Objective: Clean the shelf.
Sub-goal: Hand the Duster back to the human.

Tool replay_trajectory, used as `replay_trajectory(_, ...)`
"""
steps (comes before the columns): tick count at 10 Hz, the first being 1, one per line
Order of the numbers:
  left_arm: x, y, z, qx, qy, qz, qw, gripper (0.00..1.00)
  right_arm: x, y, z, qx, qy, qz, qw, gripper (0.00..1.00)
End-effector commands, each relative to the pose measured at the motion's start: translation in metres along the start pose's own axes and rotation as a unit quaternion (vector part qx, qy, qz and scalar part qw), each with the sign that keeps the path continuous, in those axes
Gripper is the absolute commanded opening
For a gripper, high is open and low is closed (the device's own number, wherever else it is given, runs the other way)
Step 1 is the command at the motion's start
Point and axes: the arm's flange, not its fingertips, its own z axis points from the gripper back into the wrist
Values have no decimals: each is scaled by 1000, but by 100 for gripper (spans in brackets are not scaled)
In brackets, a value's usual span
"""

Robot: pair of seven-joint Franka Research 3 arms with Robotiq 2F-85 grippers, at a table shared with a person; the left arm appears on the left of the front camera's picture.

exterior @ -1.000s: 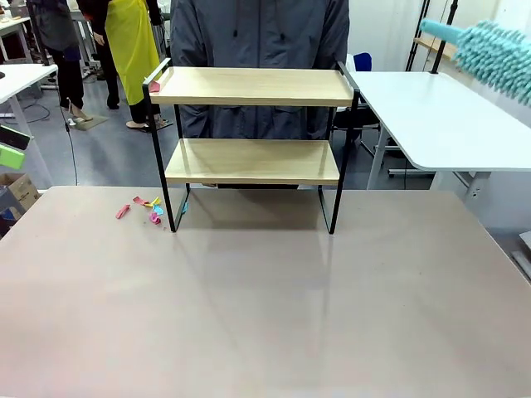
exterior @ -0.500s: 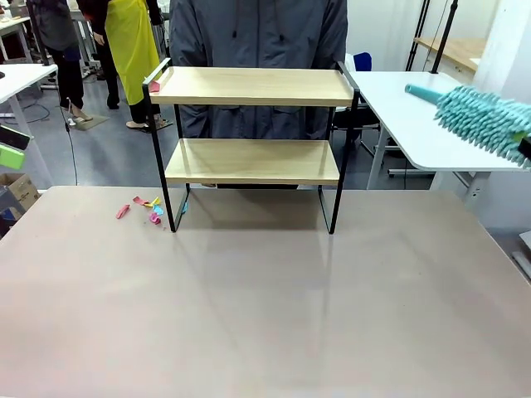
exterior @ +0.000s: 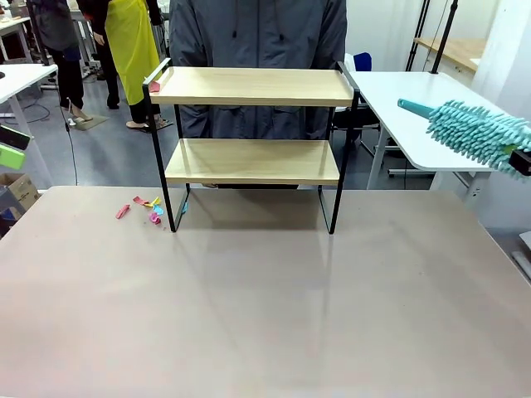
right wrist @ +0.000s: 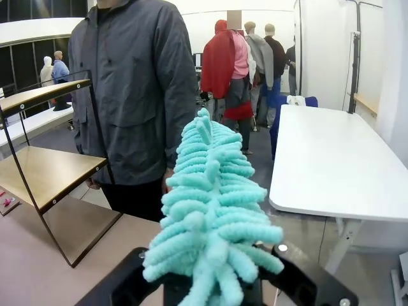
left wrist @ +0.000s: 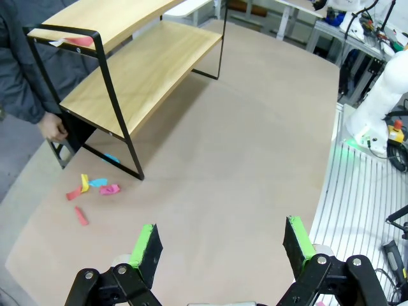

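The shelf stands at the far middle of the brown table, two light wooden boards in a thin black frame; its lower board and its right end also show in the wrist views. A pink scrap lies at the left end of the top board. More pink, yellow and blue scraps lie on the table by the left front leg. My right gripper is shut on a fluffy teal duster, held in the air to the right of the shelf. My left gripper hangs open over the table's left side.
A person in a grey jacket stands right behind the shelf, one hand low beside it. A white table stands at the right, under the duster. The brown table lies bare in front of the shelf.
The duster has come down and to the left from the upper right corner, toward the shelf's height. The left gripper and the shelf have not moved.
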Motion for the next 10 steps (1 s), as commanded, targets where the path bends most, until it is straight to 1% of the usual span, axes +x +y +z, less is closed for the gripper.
replay_trajectory(1,3,-1,0,-4,-10,7,1000,100,5,1,1,-4,-1,-4,1000,17)
replay_trajectory(10,3,-1,0,-4,-10,7,1000,100,5,1,1,-4,-1,-4,1000,17)
